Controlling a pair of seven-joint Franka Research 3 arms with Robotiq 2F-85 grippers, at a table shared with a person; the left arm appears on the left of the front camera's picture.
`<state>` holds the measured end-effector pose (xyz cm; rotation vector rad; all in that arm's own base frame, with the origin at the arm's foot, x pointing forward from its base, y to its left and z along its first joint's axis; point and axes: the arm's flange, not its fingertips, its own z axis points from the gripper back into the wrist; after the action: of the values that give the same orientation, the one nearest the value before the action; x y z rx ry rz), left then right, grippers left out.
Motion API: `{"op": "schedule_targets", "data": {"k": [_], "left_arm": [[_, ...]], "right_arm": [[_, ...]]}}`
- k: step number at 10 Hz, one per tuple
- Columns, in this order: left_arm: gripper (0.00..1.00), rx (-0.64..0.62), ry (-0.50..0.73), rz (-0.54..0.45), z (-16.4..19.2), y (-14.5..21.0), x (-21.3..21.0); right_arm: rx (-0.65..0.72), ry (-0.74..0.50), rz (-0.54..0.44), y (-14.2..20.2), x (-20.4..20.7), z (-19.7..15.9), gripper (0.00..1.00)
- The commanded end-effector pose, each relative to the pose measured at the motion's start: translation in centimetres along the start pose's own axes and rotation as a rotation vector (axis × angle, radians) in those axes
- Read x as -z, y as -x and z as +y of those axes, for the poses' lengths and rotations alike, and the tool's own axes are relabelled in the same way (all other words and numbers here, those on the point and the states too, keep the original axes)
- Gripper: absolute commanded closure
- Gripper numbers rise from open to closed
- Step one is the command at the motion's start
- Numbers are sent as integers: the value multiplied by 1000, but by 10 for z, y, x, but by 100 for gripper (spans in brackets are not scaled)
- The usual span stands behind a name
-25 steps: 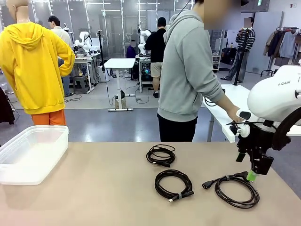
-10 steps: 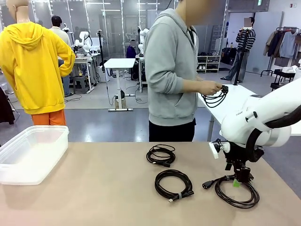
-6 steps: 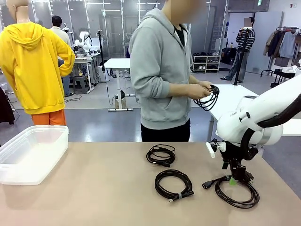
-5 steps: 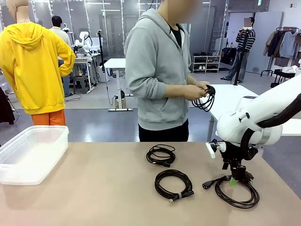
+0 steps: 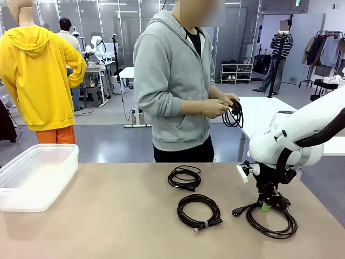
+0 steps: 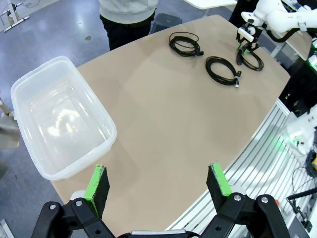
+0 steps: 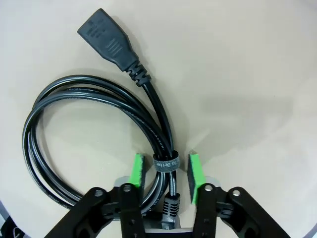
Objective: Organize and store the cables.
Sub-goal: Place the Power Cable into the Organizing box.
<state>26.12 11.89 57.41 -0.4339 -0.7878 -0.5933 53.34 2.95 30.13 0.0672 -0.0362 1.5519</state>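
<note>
Jaws of the right gripper (image 7: pixel 166 155) are closing on 1 coiled cable (image 7: pixel 159 128) at its tie (image 7: pixel 166 162), a narrow hold the coil could slip from, plug (image 7: pixel 106 42) swinging, once lifted.

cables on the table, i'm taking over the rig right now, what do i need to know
Right gripper: closing on the tied black cable coil at the right end of the table; coil not yet lifted.
Left gripper: open, holding nothing, above the table's near edge beside the clear plastic bin.
Two more black coils lie mid-table: the nearer coil and the farther coil.
The person's hands hold a fourth black cable.
Done: nothing stored, bin empty.
Left: probably all cables into the bin.
</note>
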Motion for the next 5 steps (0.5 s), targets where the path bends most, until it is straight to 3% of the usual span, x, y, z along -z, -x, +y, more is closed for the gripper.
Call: {"op": "schedule_targets", "data": {"k": [1, 5], "left_arm": [[0, 9, 7, -4, -1, 0, -1], [0, 9, 7, -4, -1, 0, -1]], "right_arm": [[4, -8, -1, -3, 1, -3, 97], [35, -28, 5, -8, -21, 1, 100]]}}
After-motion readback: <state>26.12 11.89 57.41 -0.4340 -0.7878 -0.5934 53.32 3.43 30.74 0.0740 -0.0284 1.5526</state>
